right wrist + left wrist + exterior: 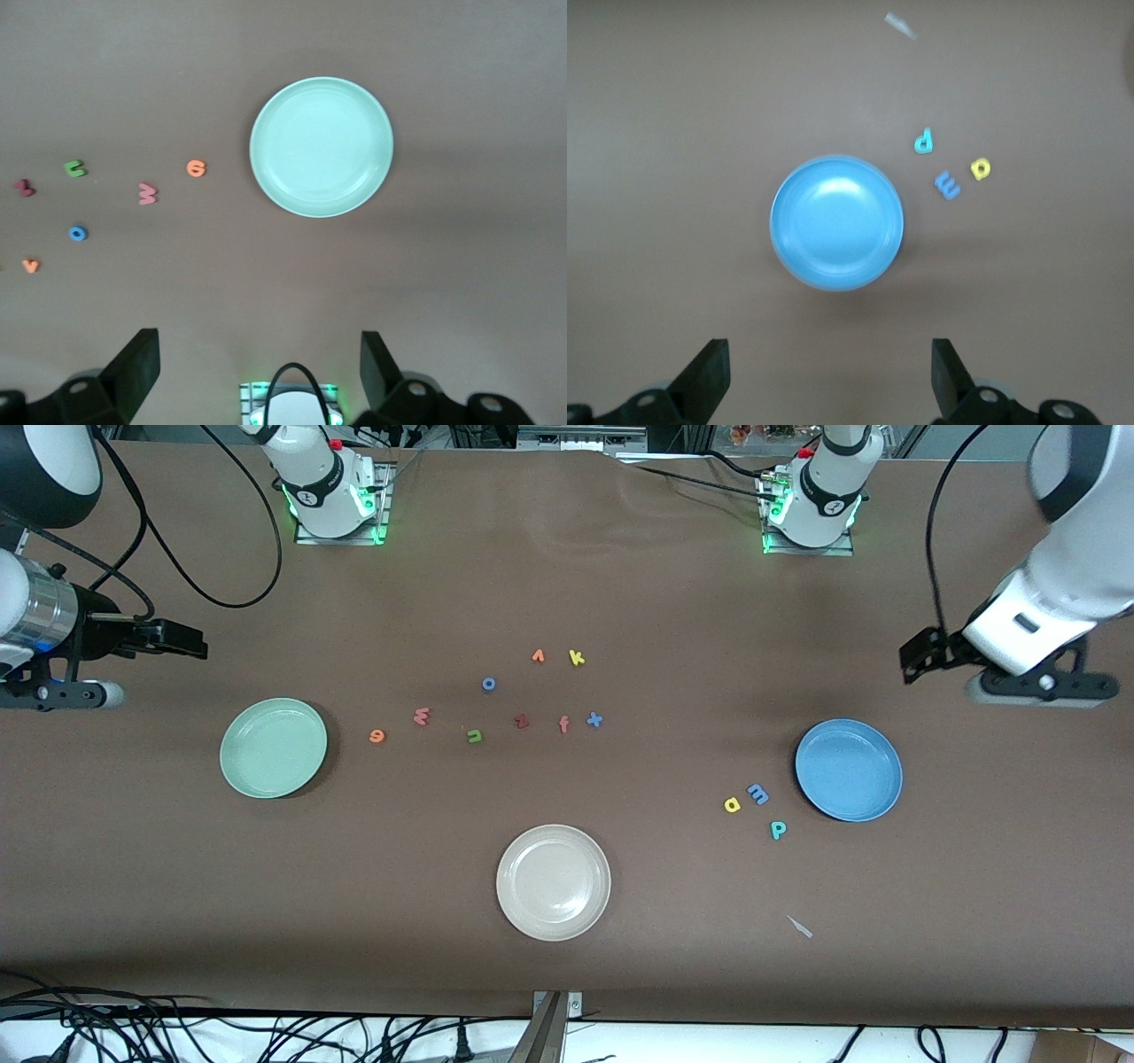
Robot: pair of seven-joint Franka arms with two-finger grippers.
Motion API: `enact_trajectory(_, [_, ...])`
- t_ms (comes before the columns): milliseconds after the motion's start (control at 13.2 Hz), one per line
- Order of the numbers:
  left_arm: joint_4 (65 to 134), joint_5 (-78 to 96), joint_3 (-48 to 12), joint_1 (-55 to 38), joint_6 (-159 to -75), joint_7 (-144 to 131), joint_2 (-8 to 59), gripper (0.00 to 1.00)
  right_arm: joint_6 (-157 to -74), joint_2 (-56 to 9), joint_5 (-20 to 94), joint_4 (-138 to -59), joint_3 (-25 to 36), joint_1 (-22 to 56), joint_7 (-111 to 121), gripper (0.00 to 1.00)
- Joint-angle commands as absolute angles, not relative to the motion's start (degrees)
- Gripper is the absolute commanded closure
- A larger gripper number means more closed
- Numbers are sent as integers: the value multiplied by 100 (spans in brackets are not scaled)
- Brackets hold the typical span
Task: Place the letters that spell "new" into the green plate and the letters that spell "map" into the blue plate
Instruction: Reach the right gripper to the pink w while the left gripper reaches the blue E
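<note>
Over the table's edge at the left arm's end, the left gripper (917,657) is hanging with its fingers wide and holding nothing. Near it, the blue plate (849,770) is sitting empty, with the blue m (757,794), yellow a (732,805) and teal p (778,830) just beside it. Over the other end, the right gripper (182,640) is also hanging wide and holding nothing. The green plate (274,747) is lying empty there, and the orange e (377,735), pink w (422,716) and green n (475,735) are lying toward the middle.

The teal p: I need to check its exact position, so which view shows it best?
The left wrist view: the teal p looks larger there, beside the blue plate. The front view shows it smaller, nearer the camera than that plate. The right wrist view misses it.
</note>
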State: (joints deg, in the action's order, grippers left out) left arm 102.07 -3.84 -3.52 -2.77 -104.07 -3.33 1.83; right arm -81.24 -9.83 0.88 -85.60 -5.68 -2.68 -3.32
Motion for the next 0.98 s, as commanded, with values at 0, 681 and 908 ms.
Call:
enact_trajectory(0, [10827, -457, -386, -360, -11178, -334, 368, 0, -8252, -958, 229, -8718, -606, -211, -570, 0])
enact_trajectory(681, [10854, -466, -387, -544, -12557, -342, 1791, 0, -9271, -940, 229, -9439, -1397, -149, -1502, 0])
enact_trajectory(908, [10863, -466, -387, -843, -13243, -352, 2257, 0, -9798, -940, 220, -9799, -1599, -149, -1749, 0])
